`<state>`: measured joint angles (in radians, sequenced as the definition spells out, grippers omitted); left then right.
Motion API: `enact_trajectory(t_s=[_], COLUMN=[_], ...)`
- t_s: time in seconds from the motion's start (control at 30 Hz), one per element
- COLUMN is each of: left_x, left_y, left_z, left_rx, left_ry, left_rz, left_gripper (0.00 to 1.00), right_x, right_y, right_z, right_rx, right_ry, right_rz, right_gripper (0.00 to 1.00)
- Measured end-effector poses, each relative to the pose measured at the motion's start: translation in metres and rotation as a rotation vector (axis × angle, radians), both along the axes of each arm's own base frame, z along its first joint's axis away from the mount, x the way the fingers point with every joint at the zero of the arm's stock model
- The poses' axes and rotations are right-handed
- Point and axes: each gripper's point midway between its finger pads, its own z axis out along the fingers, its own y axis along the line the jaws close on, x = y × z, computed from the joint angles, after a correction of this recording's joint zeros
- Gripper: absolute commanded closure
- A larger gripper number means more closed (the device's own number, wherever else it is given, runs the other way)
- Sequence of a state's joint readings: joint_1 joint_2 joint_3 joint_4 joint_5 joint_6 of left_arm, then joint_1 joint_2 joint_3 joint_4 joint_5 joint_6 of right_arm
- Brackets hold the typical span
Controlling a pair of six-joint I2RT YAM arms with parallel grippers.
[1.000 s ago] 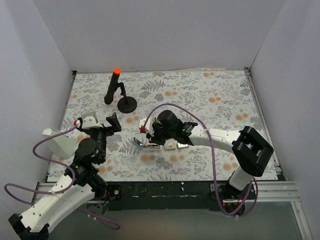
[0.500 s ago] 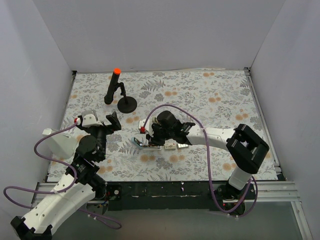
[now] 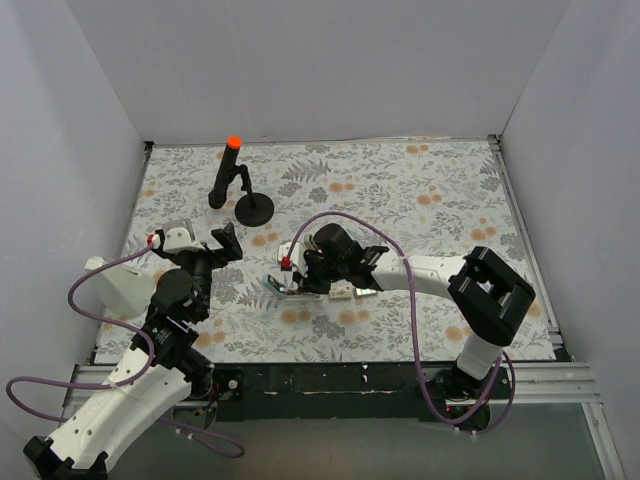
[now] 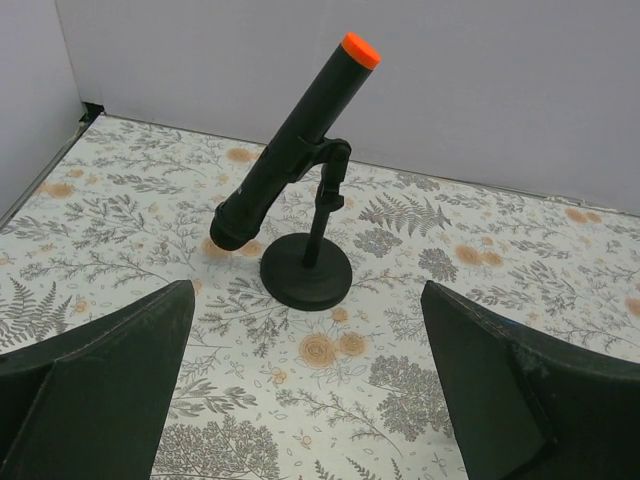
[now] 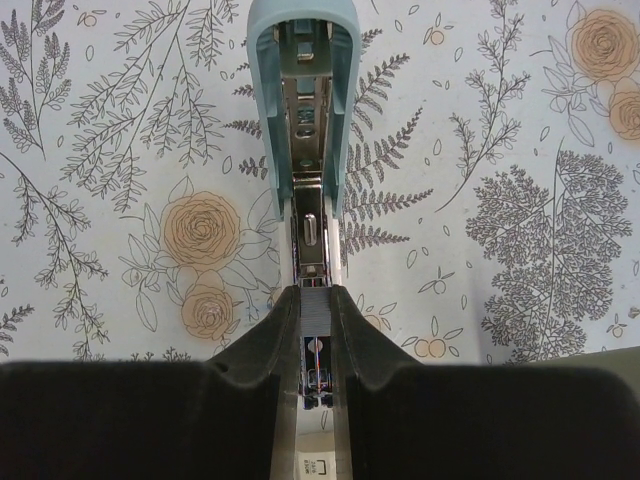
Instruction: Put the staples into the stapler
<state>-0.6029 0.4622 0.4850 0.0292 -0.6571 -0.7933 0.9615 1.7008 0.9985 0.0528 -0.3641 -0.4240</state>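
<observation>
A floral-patterned tabletop (image 3: 420,200) seen from above, with two robot arms at its near edge. The left gripper (image 4: 305,330) hangs near a black stand (image 3: 253,208) carrying an orange-tipped tube, its fingers wide apart and empty. Near the middle the stapler (image 5: 312,140) lies opened flat, silver channel facing up. The right gripper (image 5: 315,295) is low over the channel's near end, fingers clamped on the staples (image 5: 315,312), a small grey strip lined up with the channel. A small whitish box (image 3: 343,292) sits just beside it. Risk: nothing holds the stapler, so a push along the channel could slide it away; a slightly tilted strip could catch on the channel wall, jam or snap
</observation>
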Motion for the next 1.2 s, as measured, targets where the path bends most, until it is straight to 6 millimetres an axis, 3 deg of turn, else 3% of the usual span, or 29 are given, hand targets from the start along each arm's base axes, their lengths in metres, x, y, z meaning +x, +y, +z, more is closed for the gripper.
enact_trajectory(t_s=[1.2], left_x=[0.002], left_y=[-0.004], left_z=[0.0], left_rx=[-0.011], left_ry=[-0.003], left_rz=[-0.041], left_gripper=[0.02], right_x=[-0.002], right_y=[-0.006], right_z=[-0.015], right_rx=[-0.035], right_ry=[0.03], right_rz=[0.024], right_gripper=[0.94])
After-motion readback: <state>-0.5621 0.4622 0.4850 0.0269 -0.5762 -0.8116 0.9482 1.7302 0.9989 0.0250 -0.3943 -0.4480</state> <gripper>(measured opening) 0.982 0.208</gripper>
